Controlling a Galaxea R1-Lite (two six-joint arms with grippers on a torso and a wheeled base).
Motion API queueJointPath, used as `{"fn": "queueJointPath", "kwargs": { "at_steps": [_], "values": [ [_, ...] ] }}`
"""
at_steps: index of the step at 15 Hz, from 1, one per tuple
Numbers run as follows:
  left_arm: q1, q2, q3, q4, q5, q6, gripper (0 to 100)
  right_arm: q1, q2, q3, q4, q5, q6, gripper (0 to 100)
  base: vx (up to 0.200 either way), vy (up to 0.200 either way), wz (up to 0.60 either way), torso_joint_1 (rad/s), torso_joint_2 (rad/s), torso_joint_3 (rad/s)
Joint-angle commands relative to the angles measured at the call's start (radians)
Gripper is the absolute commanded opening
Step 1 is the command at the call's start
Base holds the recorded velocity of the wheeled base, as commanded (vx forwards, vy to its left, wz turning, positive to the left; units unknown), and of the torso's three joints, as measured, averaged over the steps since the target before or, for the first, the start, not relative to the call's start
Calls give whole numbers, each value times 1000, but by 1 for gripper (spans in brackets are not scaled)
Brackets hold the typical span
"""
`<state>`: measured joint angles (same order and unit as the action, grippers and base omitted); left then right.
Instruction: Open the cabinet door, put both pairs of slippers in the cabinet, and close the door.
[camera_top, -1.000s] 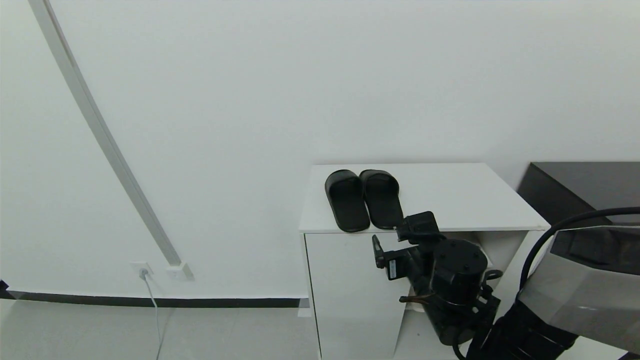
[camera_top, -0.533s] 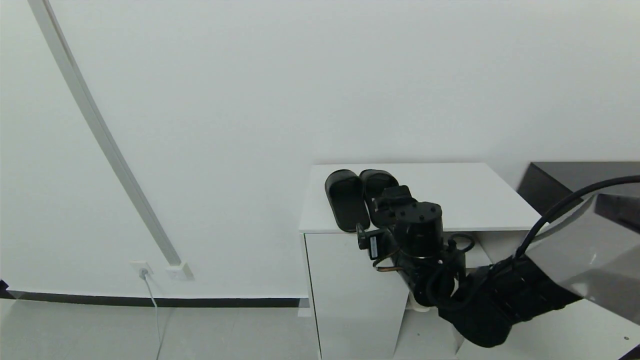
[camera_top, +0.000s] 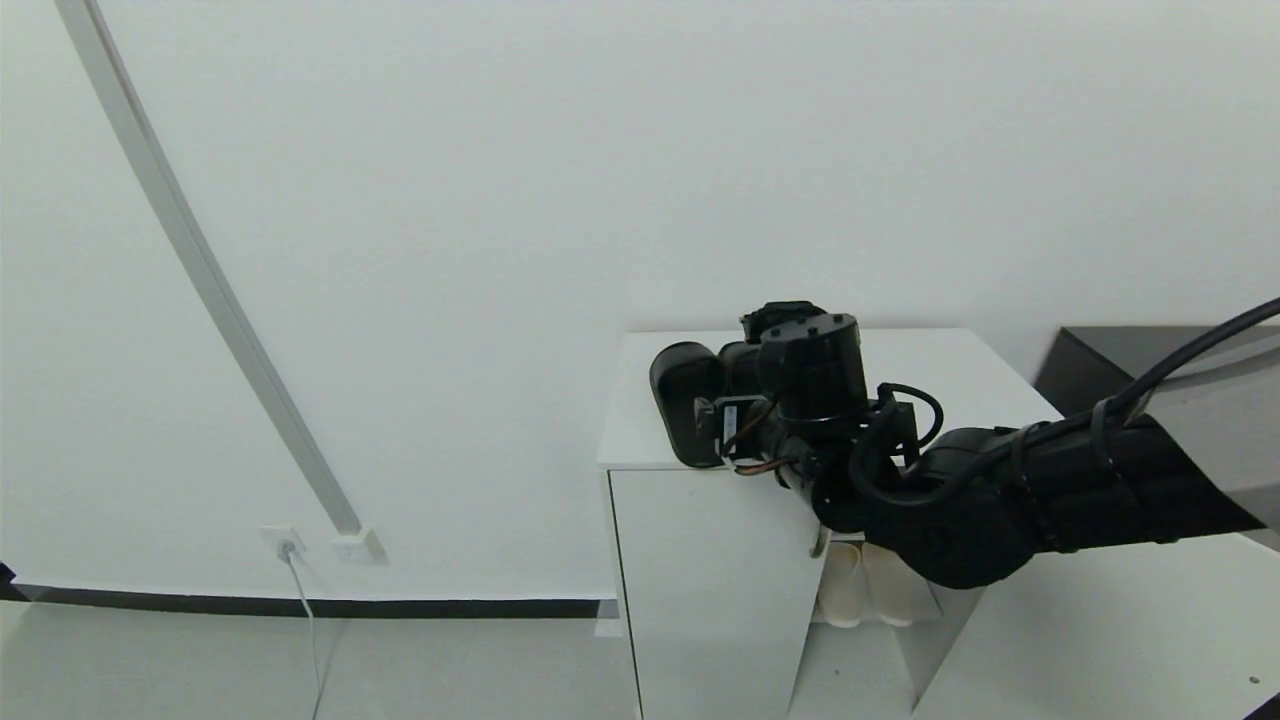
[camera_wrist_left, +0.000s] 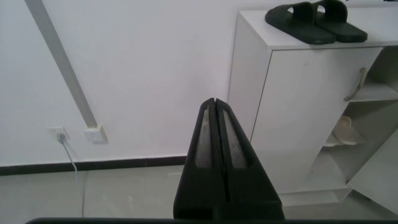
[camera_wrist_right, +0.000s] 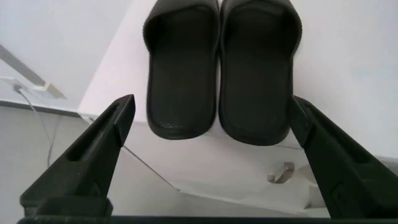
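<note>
- Cabinet (camera_top: 940, 370), white: 1. Stands against the wall.
- Doors: 2. Left door (camera_top: 710, 580) closed; right door (camera_top: 1100, 640) swung open, showing shelves.
- Black slippers (camera_wrist_right: 217, 68): 1 pair, 2 pieces. Side by side and touching on the cabinet top, at its left end, heels at the front edge.
- White slippers (camera_top: 860, 585): 1 pair, 2 pieces. On a shelf inside the open right half.
- Right gripper (camera_wrist_right: 208, 112): 1. Jaws spread wide, one finger off each outer side of the black pair's heels; nothing held, contact cannot be told.
- Left gripper (camera_wrist_left: 215, 109): 1. Jaws pressed together, empty, well away from the cabinet, above the floor.
- Socket (camera_top: 285, 543) with cable: 1, low on the wall.
- Slanted strip (camera_top: 200, 270) on the wall: 1.
- Dark furniture (camera_top: 1150, 355): 1, just right of the cabinet.
</note>
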<state>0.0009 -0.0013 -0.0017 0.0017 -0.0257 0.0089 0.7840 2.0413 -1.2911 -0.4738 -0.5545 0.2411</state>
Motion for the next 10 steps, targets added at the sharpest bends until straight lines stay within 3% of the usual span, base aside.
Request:
{"fn": "queueJointPath", "kwargs": {
  "at_steps": [1,6,10],
  "values": [
    [1,1,0,0,-2,0,0,1,-3,13,-2,2,0,100,200,0,0,-17,-7,7],
    [1,1,0,0,0,0,0,17,23,78,-9,1,27,100,200,0,0,7,2,0],
    [1,1,0,0,0,-1,0,14,105,72,-71,15,23,100,0,0,0,0,0,0]
  ]
}}
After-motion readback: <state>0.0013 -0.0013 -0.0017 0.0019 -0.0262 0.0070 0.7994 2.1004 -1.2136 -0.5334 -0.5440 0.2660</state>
